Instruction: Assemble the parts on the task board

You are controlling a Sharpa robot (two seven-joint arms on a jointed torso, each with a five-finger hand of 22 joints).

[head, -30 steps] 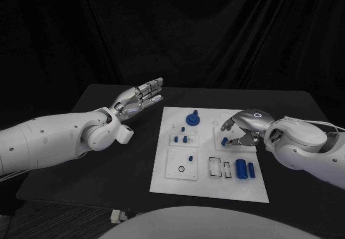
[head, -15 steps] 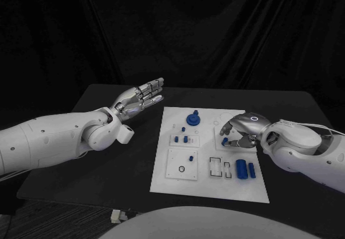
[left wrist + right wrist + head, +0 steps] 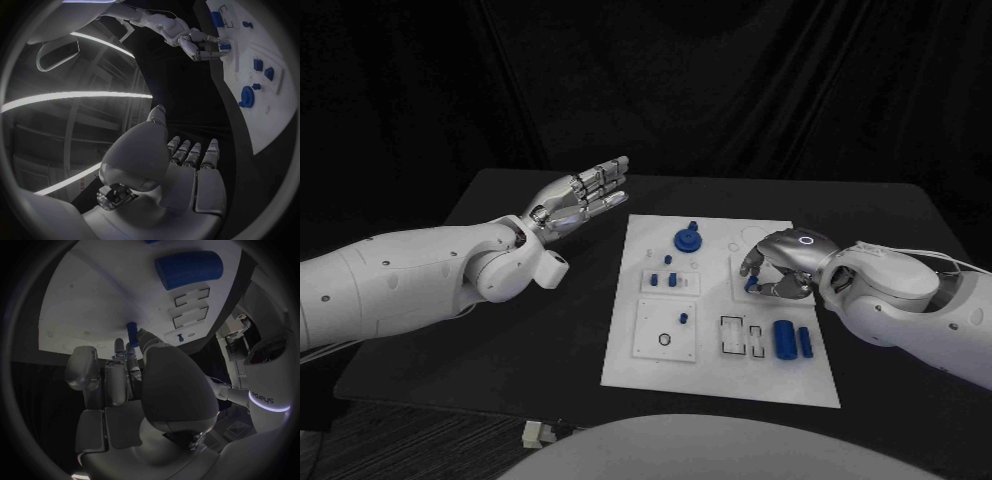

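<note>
The white task board (image 3: pixel 711 365) lies in the middle of the black table. My right hand (image 3: pixel 782 264) is bent down over the board's right side and pinches a small blue peg (image 3: pixel 751 285) between thumb and fingertips; the peg (image 3: pixel 132 333) stands against the board's surface (image 3: pixel 81 300). From the left wrist view this hand (image 3: pixel 199 44) holds the peg (image 3: pixel 225 46) at the board (image 3: pixel 281 115). My left hand (image 3: pixel 583 193) hovers open, palm sideways, above the table left of the board, fingers (image 3: pixel 190 152) stretched and holding nothing.
A round blue knob (image 3: pixel 687 240) stands near the board's far edge. Small blue pieces (image 3: pixel 665 280) sit in the left column, another (image 3: pixel 682 317) below them. Two blue cylinders (image 3: pixel 793 340) lie near the right front; one (image 3: pixel 189 269) is close to my right hand.
My right arm has barely moved and the hand has closed slightly more on the peg. The left arm has stayed still.
</note>
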